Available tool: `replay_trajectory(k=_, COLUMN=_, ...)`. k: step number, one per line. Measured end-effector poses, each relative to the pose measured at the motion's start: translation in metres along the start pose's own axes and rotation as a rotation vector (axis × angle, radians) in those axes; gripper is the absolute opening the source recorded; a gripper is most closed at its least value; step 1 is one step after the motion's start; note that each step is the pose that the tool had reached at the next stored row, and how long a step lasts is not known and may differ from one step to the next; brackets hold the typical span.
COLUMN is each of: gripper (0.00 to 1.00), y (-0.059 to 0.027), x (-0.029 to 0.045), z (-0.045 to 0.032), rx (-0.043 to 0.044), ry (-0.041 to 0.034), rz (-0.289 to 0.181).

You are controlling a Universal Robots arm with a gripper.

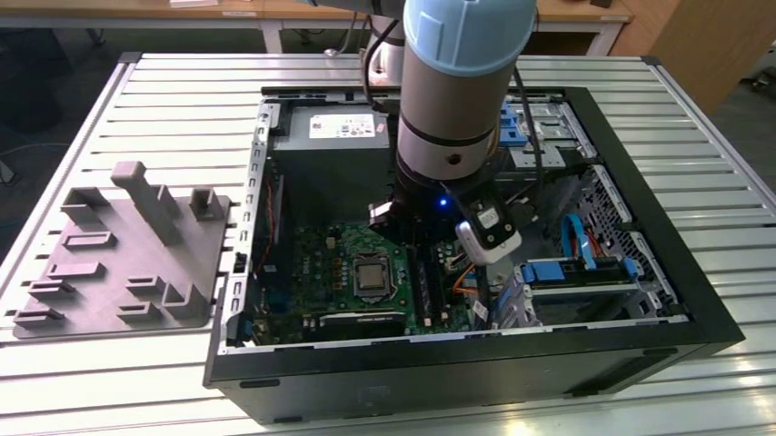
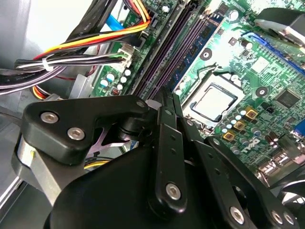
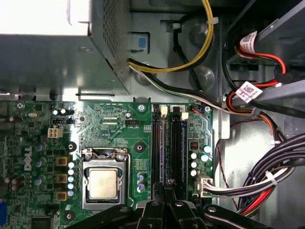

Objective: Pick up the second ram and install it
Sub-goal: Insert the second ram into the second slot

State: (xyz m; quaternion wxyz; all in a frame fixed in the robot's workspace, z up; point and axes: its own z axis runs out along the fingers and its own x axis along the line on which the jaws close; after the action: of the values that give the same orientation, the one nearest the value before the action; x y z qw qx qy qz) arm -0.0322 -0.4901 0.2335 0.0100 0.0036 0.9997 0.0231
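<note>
My arm (image 1: pixel 455 109) drops straight down into the open case (image 1: pixel 485 368) at centre frame of the exterior view, and my own wrist hides the tool there. In the first wrist view my gripper (image 3: pixel 167 183) sits at lower centre, drawn to a narrow, closed point over the black slots (image 3: pixel 157 148). The second ram (image 3: pixel 183 152) stands edge-on just above it. I cannot tell whether I pinch it.

Motherboard (image 1: pixel 322 256) in case (image 1: pixel 485 371), holder (image 1: pixel 122 263) beside.
</note>
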Motion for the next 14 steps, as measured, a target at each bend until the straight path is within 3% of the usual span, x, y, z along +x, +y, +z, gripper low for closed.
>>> replay_trajectory(k=6, gripper=0.11, y=0.0002, x=0.0001, z=0.0008, rx=0.0000, ry=0.0000, rz=-0.002)
replay_trajectory(k=14, gripper=0.11, y=0.0002, x=0.0001, z=0.0017, rx=-0.0009, ry=0.0018, rz=-0.040)
